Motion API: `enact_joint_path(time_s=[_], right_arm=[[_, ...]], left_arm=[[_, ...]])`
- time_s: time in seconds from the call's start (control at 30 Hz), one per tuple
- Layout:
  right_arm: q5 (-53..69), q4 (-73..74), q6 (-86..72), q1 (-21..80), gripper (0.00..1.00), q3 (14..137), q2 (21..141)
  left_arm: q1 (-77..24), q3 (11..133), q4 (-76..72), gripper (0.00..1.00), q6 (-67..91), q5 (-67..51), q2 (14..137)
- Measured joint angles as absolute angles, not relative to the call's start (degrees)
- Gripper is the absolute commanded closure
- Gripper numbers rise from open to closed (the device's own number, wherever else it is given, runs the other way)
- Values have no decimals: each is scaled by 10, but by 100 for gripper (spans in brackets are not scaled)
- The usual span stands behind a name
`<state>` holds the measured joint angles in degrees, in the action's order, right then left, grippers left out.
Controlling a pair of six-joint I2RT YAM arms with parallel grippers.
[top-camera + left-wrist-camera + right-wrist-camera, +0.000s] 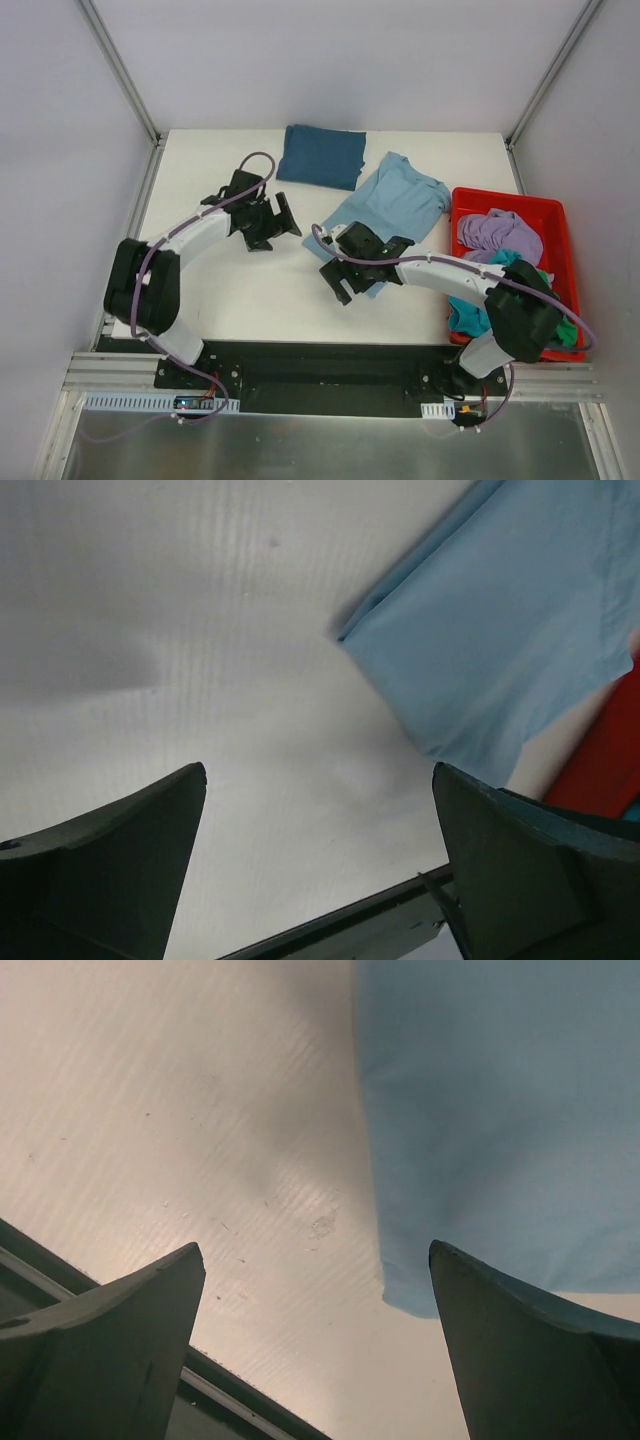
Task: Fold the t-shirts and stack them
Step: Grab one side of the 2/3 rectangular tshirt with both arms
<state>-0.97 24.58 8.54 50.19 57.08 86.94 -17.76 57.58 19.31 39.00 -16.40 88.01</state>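
A light sky-blue t-shirt [397,205] lies spread on the white table, right of centre; it also shows in the left wrist view [500,630] and the right wrist view [500,1110]. A dark teal-blue t-shirt [321,156] lies folded at the back. My left gripper [272,226] is open and empty over bare table, left of the light shirt. My right gripper [341,270] is open and empty, low over the table at the light shirt's near-left corner [405,1295]. Lilac [497,233], turquoise and green tees lie in the red bin.
A red plastic bin [556,215] stands at the table's right edge, heaped with several tees, one hanging over its near-left side. The table's near edge rail [350,925] shows in both wrist views. Frame posts stand at the back corners.
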Motion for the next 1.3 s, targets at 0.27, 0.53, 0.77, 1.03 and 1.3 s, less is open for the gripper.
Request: enact_joint_path(time_s=[0.27,0.53,0.77,1.03,1.3], right_arm=[[-36,243,64,511,5,553,920],[-39,229,49,511,7,517,918],[-47,224,40,512,10,515,918],[-60,221,29,513,16,513,918],[-86,219,14,527,30,512,918]], left_arm=[[-205,657,164,22,409,-204,1023],[-224,671,165,37,416,-208,1060],[-228,688,165,48,424,-221,1092],[-241,708,163,63,430,-223,1111],[-256,725,157,100,441,-207,1135]])
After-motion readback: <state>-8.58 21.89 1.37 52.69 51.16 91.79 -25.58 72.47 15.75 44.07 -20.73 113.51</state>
